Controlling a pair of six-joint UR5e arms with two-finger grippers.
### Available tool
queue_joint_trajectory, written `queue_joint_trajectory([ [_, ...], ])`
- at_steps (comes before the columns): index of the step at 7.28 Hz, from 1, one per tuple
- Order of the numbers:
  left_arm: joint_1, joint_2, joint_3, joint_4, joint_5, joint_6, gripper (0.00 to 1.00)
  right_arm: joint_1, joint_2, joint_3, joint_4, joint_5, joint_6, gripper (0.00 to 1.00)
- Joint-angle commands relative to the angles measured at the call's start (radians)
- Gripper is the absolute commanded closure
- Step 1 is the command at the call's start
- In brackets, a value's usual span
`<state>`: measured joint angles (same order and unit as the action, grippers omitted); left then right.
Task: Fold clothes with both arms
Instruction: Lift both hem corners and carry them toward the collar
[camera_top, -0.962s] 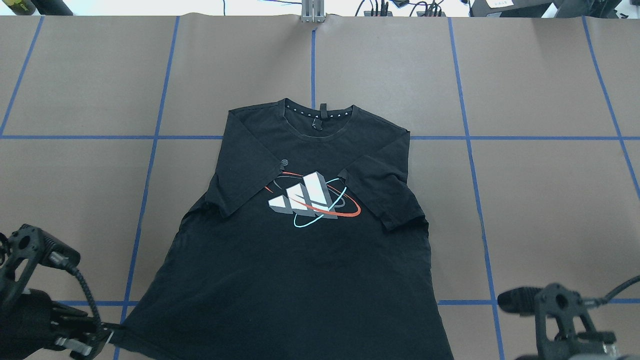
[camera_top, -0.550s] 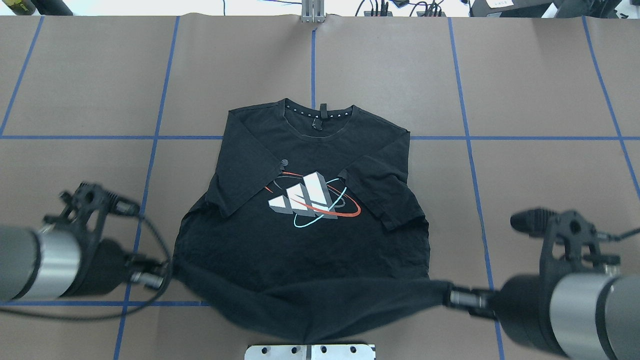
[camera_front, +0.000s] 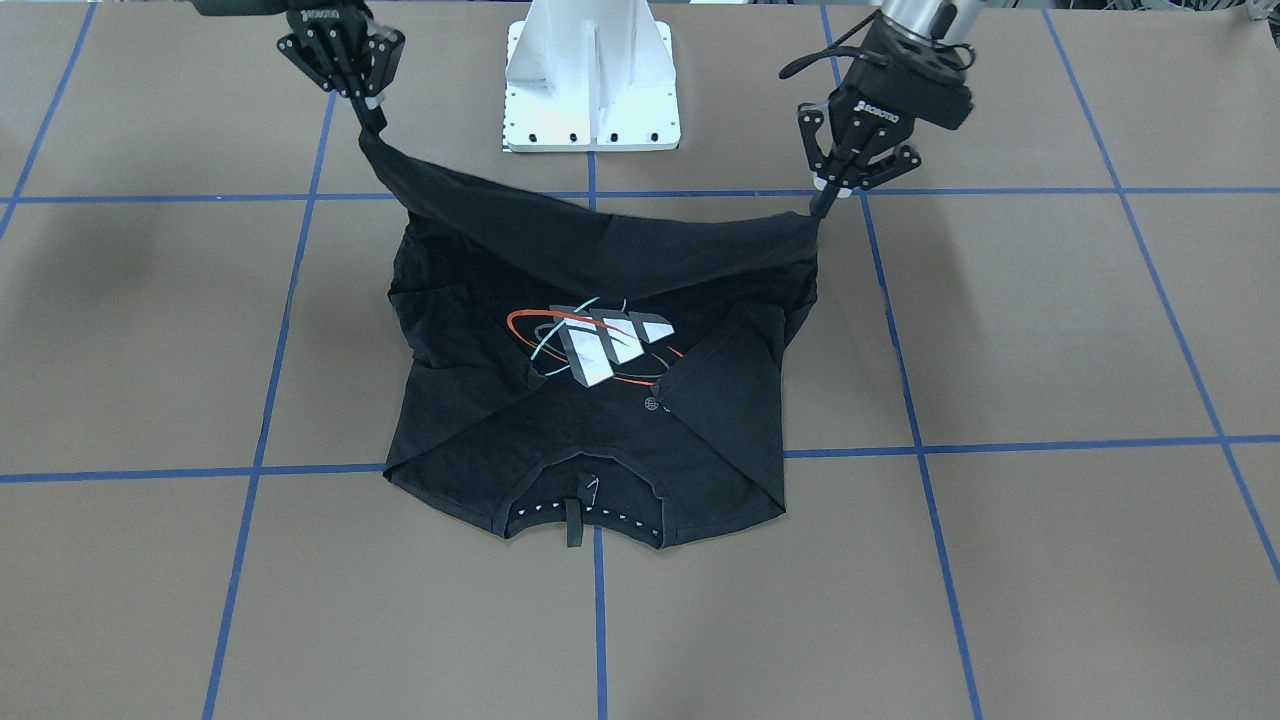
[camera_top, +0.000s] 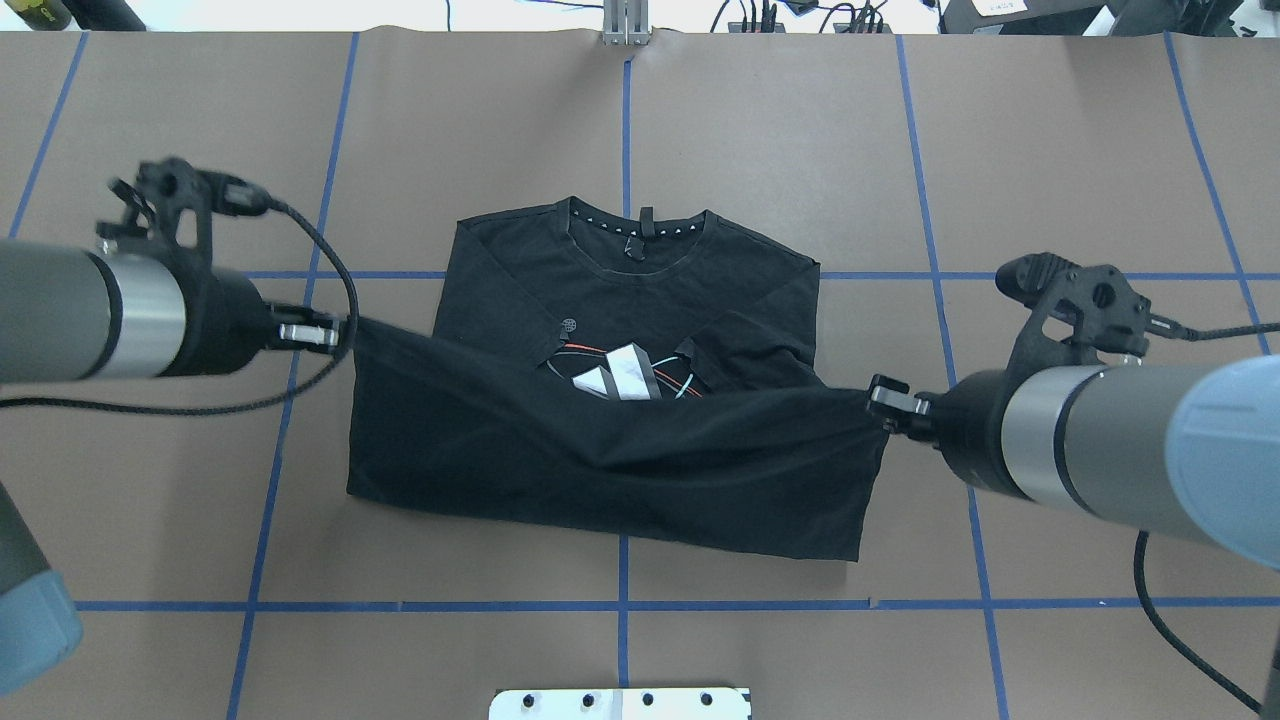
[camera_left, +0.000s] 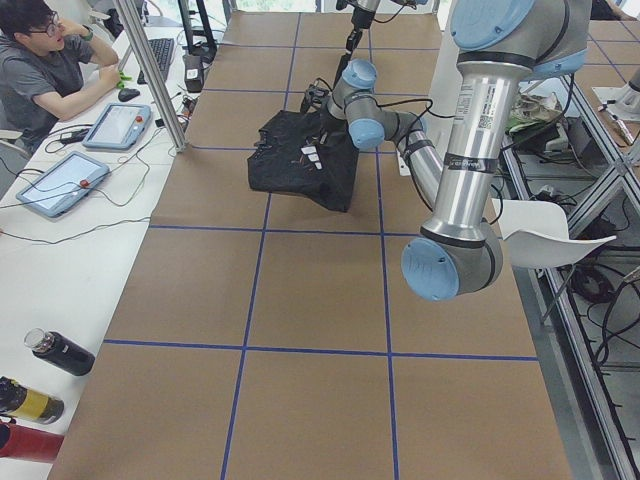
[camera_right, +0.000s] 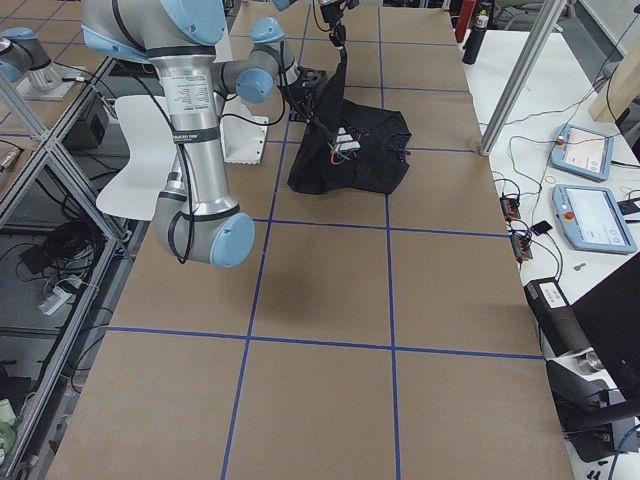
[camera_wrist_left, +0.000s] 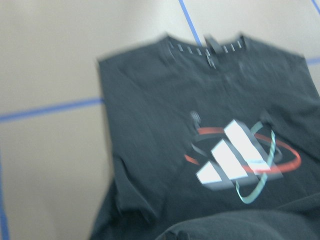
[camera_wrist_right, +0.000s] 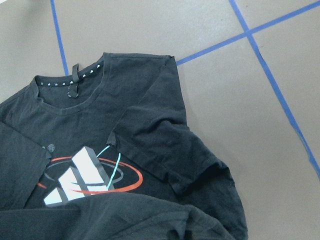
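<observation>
Nearest my side, the white bolted mounting block (camera_top: 620, 703) sits at the near edge of the brown paper-covered table (camera_top: 1100, 150). Just beyond it lies the black short-sleeved T-shirt (camera_top: 600, 470), front up in the middle of the table. Its bottom hem is held up off the paper and stretched between both arms, sagging at the centre.

My left gripper (camera_top: 335, 335) has its fingers pinched together on one hem corner. My right gripper (camera_top: 880, 395) is pinched the same way on the other corner. White lettering shows on both gripper bodies in the front-facing view, too small for me to read.

The raised hem hides the lower part of the grey-white block print with orange and teal rings (camera_top: 625, 372). Both sleeves are folded in over the chest. A small round grey logo (camera_top: 569, 324) sits beside the print; I can't make out any text in it. Farther on, the collar (camera_top: 640, 235) lies flat, with a row of white dots and a black loop inside.

Broad brown surface crossed by blue tape lines (camera_top: 625, 120) runs past the collar to the far edge and out on both sides
</observation>
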<state>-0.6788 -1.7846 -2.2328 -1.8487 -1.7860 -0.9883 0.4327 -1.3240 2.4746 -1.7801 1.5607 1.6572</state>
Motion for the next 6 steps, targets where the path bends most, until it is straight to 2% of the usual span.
queue_joint_trajectory([
  [1, -0.073, -0.059, 0.004, 0.002, -0.001, 0.004, 1.00, 0.059, 0.023, -0.022, -0.001, -0.016, -0.004, 1.00],
  [2, -0.097, -0.065, 0.021, 0.000, 0.000, 0.004, 1.00, 0.089, 0.035, -0.039, -0.001, -0.016, -0.005, 1.00],
  [4, -0.114, -0.198, 0.204, -0.006, 0.010, 0.008, 1.00, 0.153, 0.147, -0.190, 0.002, -0.018, -0.011, 1.00],
  [6, -0.114, -0.301, 0.382, -0.018, 0.066, 0.010, 1.00, 0.205, 0.155, -0.261, 0.010, -0.016, -0.094, 1.00],
])
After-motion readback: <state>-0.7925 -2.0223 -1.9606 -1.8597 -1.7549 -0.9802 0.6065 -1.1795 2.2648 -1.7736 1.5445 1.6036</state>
